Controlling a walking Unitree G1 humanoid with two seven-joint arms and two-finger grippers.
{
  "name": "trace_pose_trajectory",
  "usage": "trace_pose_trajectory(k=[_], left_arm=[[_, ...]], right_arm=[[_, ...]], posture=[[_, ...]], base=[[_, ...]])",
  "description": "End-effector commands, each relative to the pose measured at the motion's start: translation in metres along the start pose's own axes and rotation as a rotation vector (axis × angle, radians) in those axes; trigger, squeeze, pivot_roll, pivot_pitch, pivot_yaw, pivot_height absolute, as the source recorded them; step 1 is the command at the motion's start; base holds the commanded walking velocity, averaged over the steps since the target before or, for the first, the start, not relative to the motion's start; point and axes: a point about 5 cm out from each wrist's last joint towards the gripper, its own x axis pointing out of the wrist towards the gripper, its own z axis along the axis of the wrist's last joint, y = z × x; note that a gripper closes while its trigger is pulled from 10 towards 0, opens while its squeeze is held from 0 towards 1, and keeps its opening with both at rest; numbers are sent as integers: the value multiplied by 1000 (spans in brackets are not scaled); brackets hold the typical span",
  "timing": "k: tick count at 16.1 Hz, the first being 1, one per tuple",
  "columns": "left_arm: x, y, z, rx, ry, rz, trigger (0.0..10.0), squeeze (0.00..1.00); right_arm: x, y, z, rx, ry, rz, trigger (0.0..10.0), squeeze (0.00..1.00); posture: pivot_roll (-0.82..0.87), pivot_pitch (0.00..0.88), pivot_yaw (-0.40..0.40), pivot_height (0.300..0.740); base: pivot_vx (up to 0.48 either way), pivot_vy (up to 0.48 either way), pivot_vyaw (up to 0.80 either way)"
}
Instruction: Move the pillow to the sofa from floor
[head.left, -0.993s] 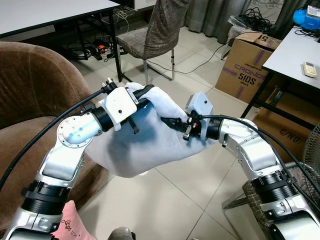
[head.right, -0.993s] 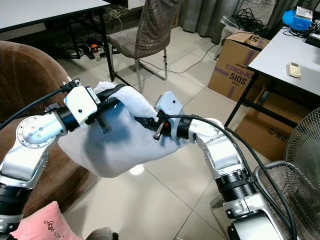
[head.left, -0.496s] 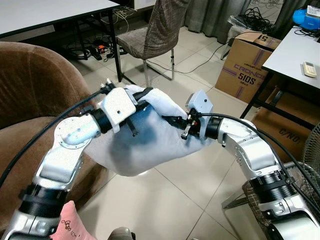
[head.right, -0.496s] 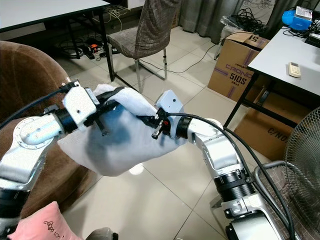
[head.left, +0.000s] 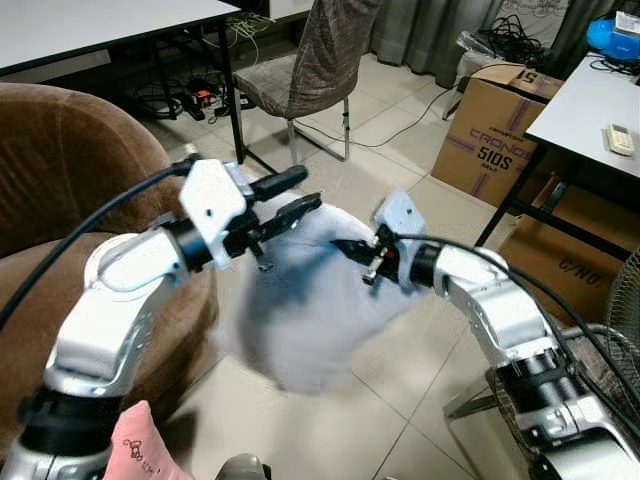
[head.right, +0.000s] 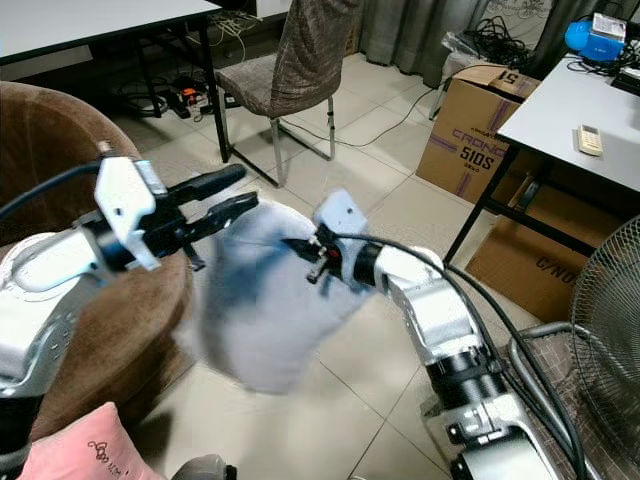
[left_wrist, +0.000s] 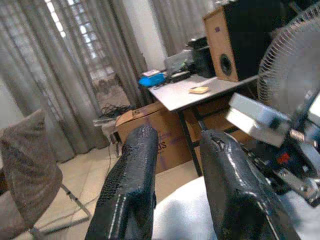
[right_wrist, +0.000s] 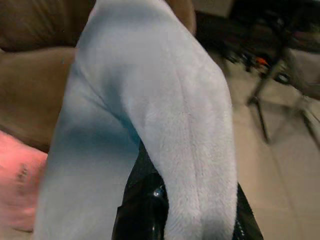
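Note:
The white pillow (head.left: 310, 310) hangs blurred above the tile floor, just right of the brown sofa (head.left: 70, 170). My right gripper (head.left: 348, 247) is shut on its upper edge, and in the right wrist view the pillow (right_wrist: 150, 100) drapes over the black fingers (right_wrist: 145, 210). My left gripper (head.left: 305, 190) stands open just above the pillow's top, with nothing between its fingers (left_wrist: 130, 185). The pillow's white cloth (left_wrist: 190, 215) shows below them in the left wrist view.
A pink cushion (head.left: 140, 450) lies at the sofa's foot. A grey chair (head.left: 310, 60) and a desk (head.left: 100, 25) stand behind. At the right are a cardboard box (head.left: 495, 130), a white table (head.left: 590, 100) and a fan (head.left: 625, 300).
My left gripper has let go of the pillow and lifted clear of it. The pillow has dropped and swings from the right gripper alone.

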Motion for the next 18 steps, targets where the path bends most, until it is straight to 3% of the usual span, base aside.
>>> trace_pose_trajectory(k=[1, 4, 7, 10, 11, 12, 13, 14, 15, 16, 18], left_arm=[[-2, 0, 7, -11, -30, 30, 10000, 1000], [-7, -2, 2, -66, -35, 179, 10000, 1000], [-13, -7, -9, -95, 3, 300, 10000, 1000], [-26, -19, -34, -140, 125, 482, 10000, 1000], [-27, -24, -42, -123, 168, 536, 10000, 800], [-27, -25, -46, -120, 192, 573, 10000, 451], [-27, -28, -51, -151, 235, 637, 10000, 0], [-28, -29, -55, -132, 270, 651, 10000, 0], [-30, -28, -61, -89, 321, 686, 10000, 0], [-33, -25, -64, -63, 333, 736, 10000, 0], [-33, -24, -67, -65, 347, 740, 10000, 0]], right_arm=[[-5, -9, 13, -17, -64, -81, 0, 0], [-9, -2, -9, 78, -47, -225, 0, 0], [-14, 3, -20, 115, -44, -308, 0, 0], [-28, 3, -28, 182, -37, -435, 0, 0], [-31, 2, -30, 224, -36, -462, 0, 0], [-34, -1, -30, 249, -50, -514, 0, 0], [-42, -9, -31, 310, -107, -677, 1647, 0], [-45, -10, -33, 323, -107, -727, 3647, 0], [-50, -8, -37, 359, -106, -767, 7882, 0], [-56, -7, -42, 355, -92, -841, 10000, 0], [-61, -2, -43, 368, -97, -869, 10000, 0]], posture=[[160, 0, -66, 740], [159, 0, -64, 740], [157, 0, -59, 740], [155, 0, -62, 740], [153, 0, -66, 740], [153, 0, -66, 740], [151, 0, -69, 740], [152, 0, -69, 740], [151, 0, -67, 740], [139, 0, -56, 740], [120, 0, -32, 740]], base=[[0, 0, 0], [0, 0, 0], [0, 0, 0], [0, 0, 0], [0, 0, 0], [0, 0, 0], [0, 0, 0], [0, 0, 0], [0, 0, 0], [0, 0, 0], [0, 0, 0]])
